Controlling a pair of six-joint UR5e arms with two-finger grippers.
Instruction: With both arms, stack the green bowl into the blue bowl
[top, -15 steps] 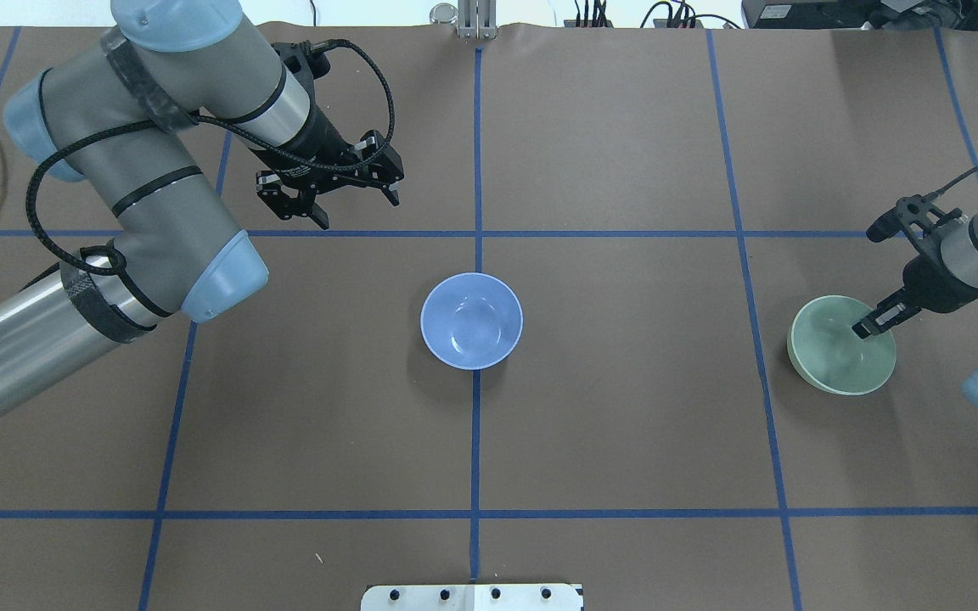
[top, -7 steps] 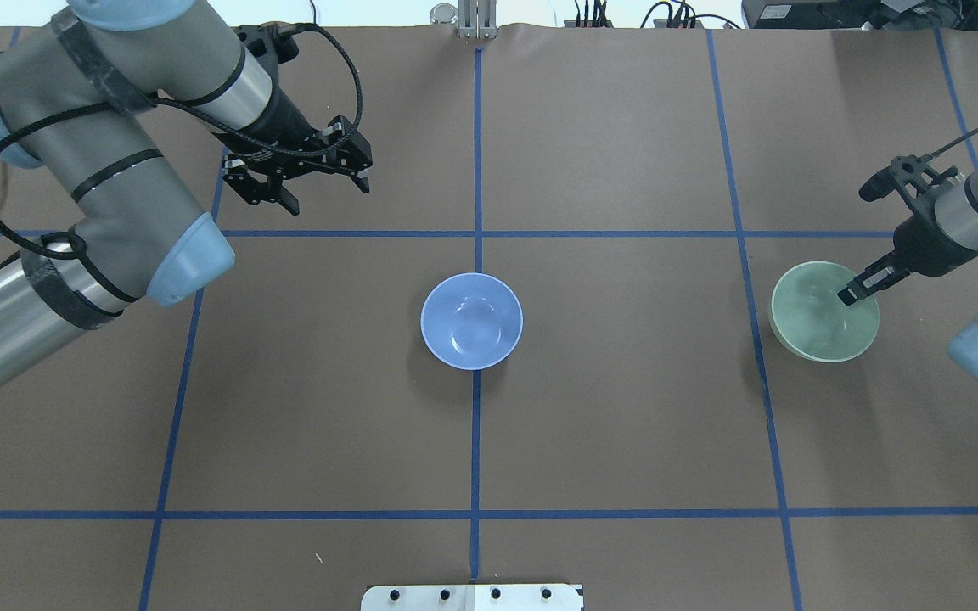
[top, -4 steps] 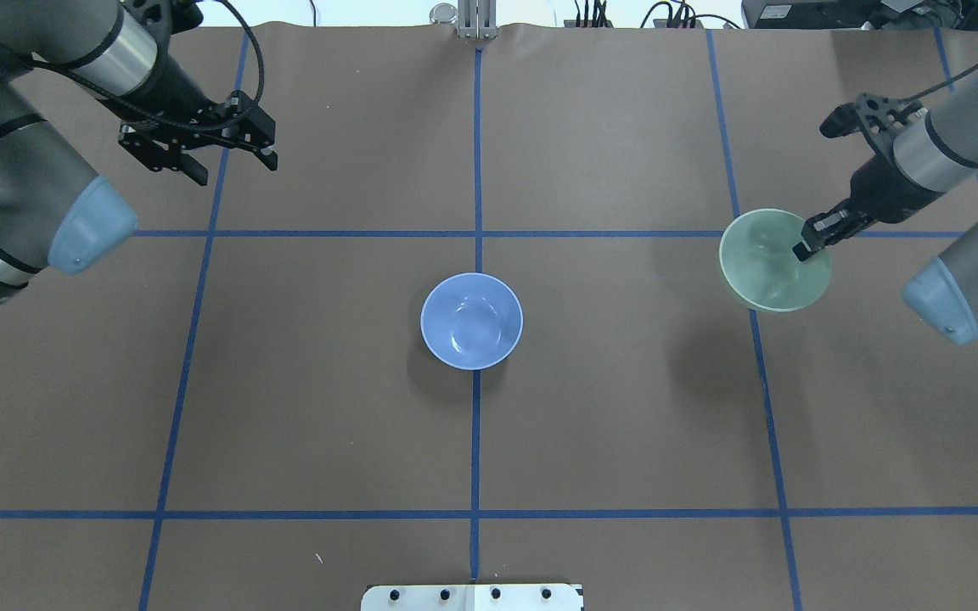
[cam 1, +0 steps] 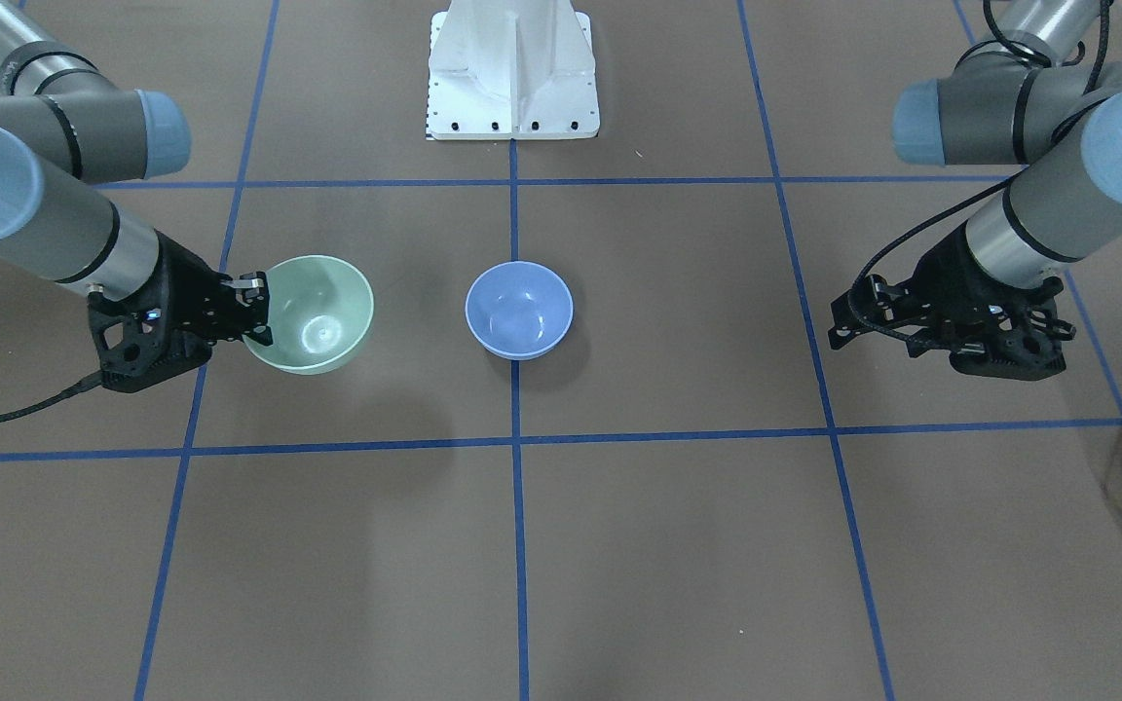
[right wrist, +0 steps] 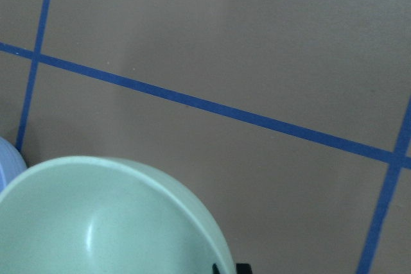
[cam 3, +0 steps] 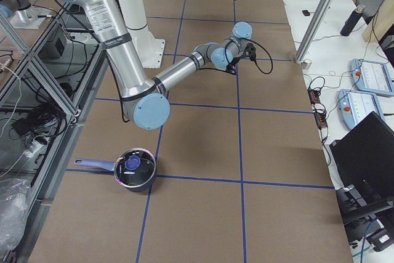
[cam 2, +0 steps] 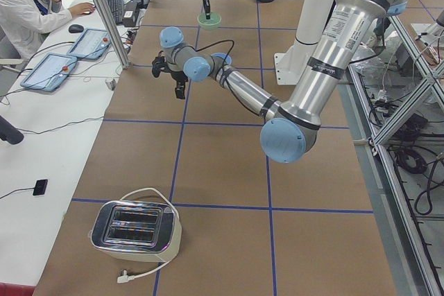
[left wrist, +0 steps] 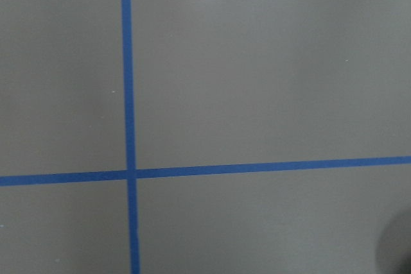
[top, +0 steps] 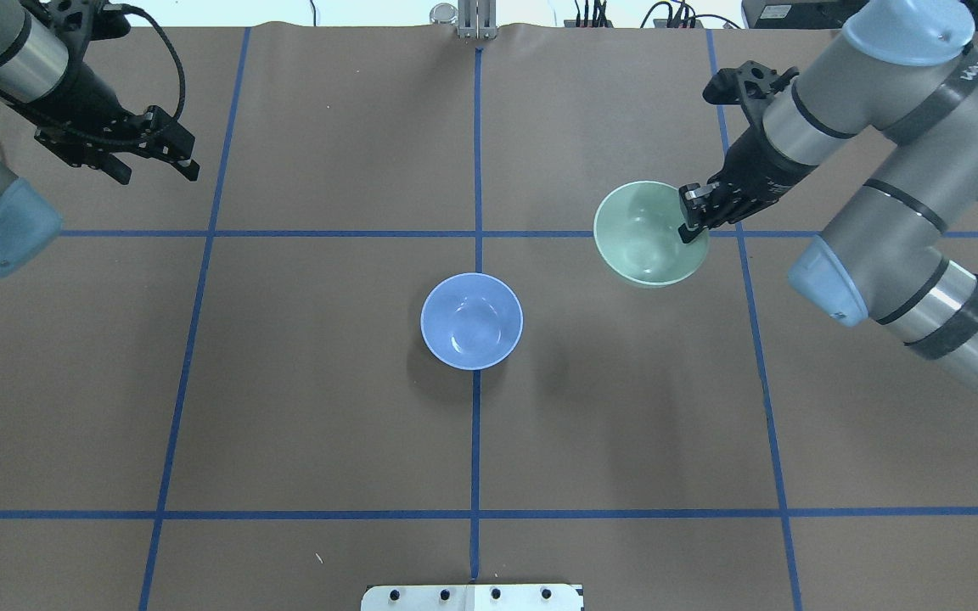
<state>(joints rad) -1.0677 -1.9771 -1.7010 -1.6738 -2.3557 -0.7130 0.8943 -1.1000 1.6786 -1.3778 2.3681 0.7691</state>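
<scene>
The blue bowl [top: 471, 321] stands upright on the brown table at its middle, on a blue tape line; it also shows in the front view [cam 1: 519, 310]. My right gripper [top: 693, 222] is shut on the right rim of the green bowl [top: 646, 233] and holds it in the air, slightly tilted, to the right of and beyond the blue bowl, apart from it. The front view shows the same grip [cam 1: 254, 307] on the green bowl [cam 1: 313, 312]. The right wrist view shows the green bowl [right wrist: 96, 222] close below. My left gripper [top: 158, 172] is open and empty at the far left.
A white pedestal base [cam 1: 514, 68] stands at the robot's side of the table. A toaster [cam 2: 135, 225] sits at the table's left end, a lidded pot [cam 3: 134, 169] at its right end. An operator [cam 2: 28, 12] sits beside the table's far side.
My right gripper has lifted the green bowl off the table and carried it left, towards the blue bowl. My left arm has drawn back to the far left, still open.
</scene>
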